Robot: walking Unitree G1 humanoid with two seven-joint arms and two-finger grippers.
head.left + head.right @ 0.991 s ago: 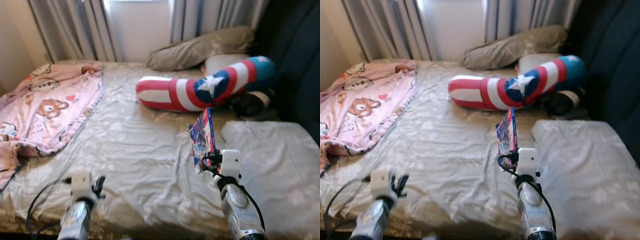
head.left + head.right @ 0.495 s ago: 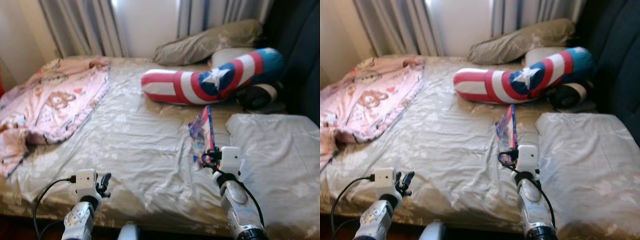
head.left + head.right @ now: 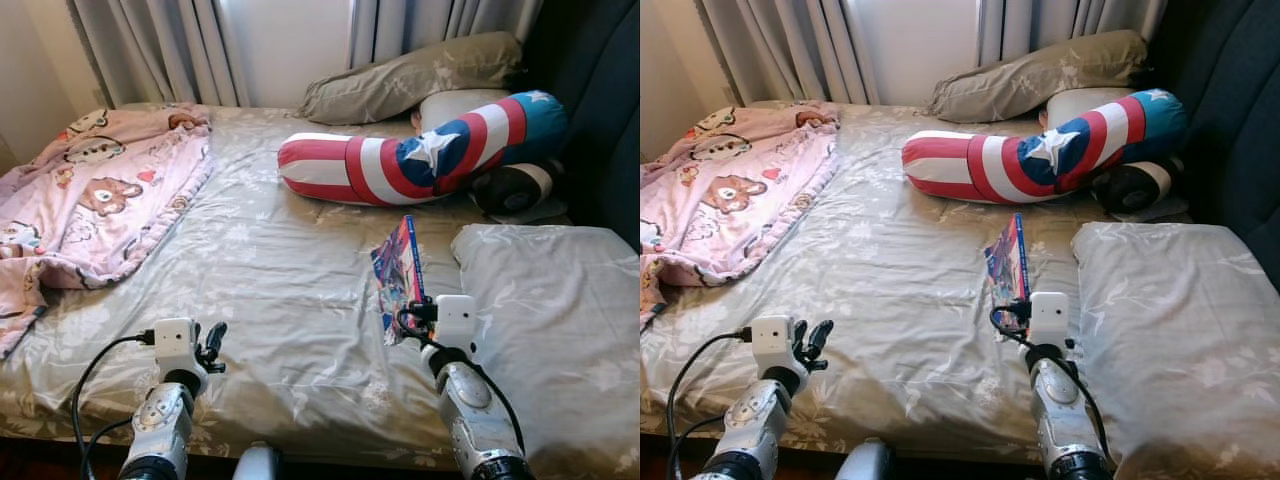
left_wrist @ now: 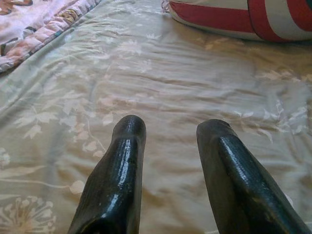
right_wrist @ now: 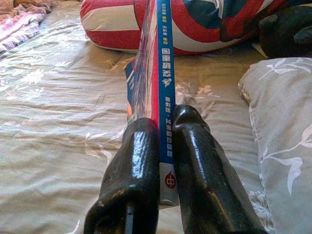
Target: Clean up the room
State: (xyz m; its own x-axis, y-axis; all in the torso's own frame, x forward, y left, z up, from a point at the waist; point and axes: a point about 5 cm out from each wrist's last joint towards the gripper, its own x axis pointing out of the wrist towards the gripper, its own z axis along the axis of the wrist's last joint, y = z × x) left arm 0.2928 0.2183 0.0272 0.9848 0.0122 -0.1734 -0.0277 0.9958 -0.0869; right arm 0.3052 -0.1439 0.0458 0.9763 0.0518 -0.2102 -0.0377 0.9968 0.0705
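My right gripper is shut on a thin colourful book with a blue spine, held upright on its edge above the bed sheet. The book stands just left of a grey pillow. My left gripper is open over the sheet near the bed's front edge, nothing between its fingers. In the left eye view the left gripper is low on the left.
A long red, white and blue star cushion lies across the back of the bed. A pink bear-print blanket is heaped on the left. A grey pillow and curtains are behind. A dark headboard stands on the right.
The camera has shifted only slightly and steadied, so the whole bed sits nearly the same in view. My right gripper still holds the book upright; both arms stay about where they were.
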